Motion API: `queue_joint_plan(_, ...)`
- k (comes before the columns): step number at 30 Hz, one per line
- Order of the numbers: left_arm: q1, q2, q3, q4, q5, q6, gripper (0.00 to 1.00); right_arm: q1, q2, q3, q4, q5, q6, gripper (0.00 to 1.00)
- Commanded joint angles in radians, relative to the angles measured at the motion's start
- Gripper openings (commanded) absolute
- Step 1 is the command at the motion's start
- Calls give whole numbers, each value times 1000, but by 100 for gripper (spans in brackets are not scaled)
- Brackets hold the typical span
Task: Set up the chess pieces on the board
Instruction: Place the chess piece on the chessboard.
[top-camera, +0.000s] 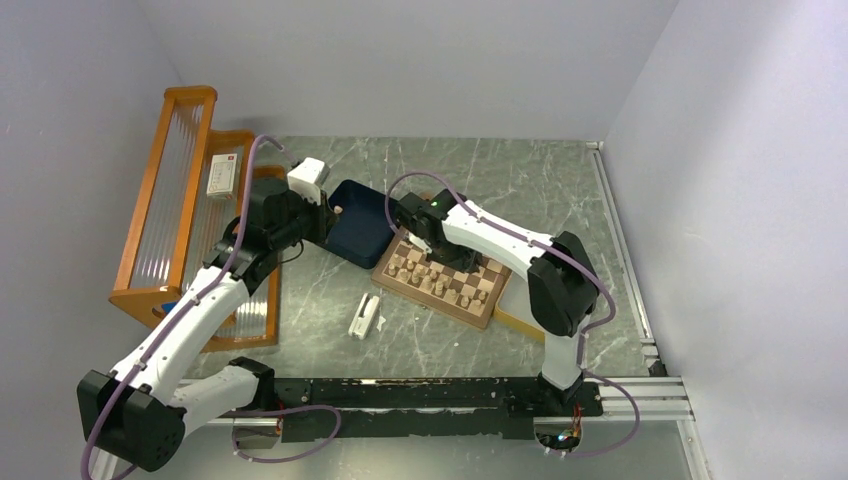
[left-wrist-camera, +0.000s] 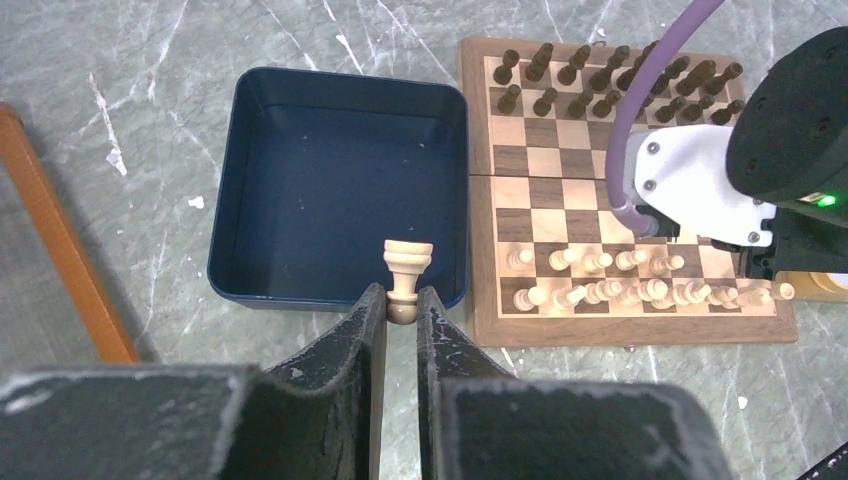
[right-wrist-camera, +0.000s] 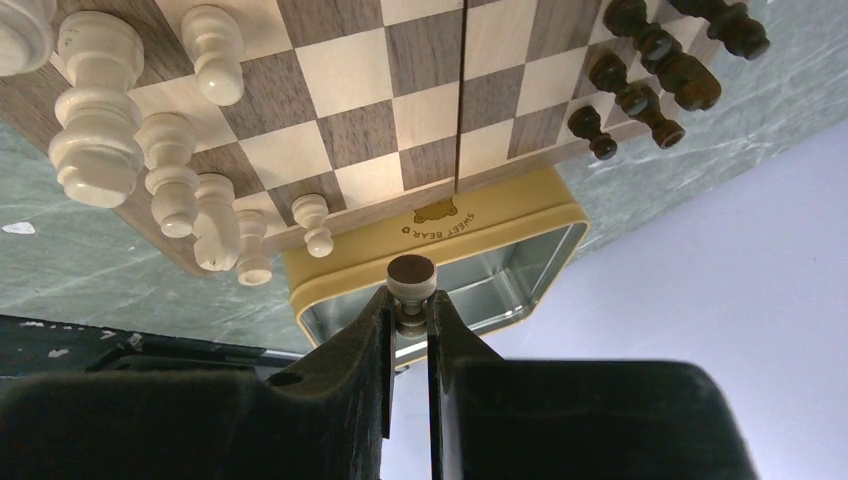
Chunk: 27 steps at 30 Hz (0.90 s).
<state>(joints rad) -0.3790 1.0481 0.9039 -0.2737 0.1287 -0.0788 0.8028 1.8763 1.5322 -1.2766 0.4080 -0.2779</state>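
1. My left tool (left-wrist-camera: 401, 302) is pinched narrow on a pale pawn (left-wrist-camera: 408, 265), gripped at its head, above the near wall of the blue tray (left-wrist-camera: 340, 80).
2. The pawn's long axis runs straight on from my fingers, foot at the far end.
3. The board (left-wrist-camera: 545, 225) lies to the right of this tool, just beside the tray. Pale pieces (left-wrist-camera: 620, 290) fill its near rows and dark pieces (left-wrist-camera: 600, 75) its far rows.
4. My right tool (right-wrist-camera: 410, 305) is narrow on a second pale piece (right-wrist-camera: 411, 275), felt foot towards the camera, seen against the yellow tin (right-wrist-camera: 440, 215) at the board's edge.
5. My right arm (left-wrist-camera: 700, 170) is nearer and covers some pale squares, so I can't tell which are free. I judge my left must cross rightwards.
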Motion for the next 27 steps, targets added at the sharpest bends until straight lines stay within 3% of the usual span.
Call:
queue_joint_plan(1, -16, -29, 8, -10, -48, 20, 5, 9, 28, 10, -34, -14, -48, 10)
queue_joint_plan(11, -24, -66, 15, -33, -113, 26, 5, 12, 53, -46, -27, -4, -56, 13)
queue_joint_plan(27, -44, -93, 13, -38, -127, 37, 5, 11, 159, 12, -12, -17, -61, 21)
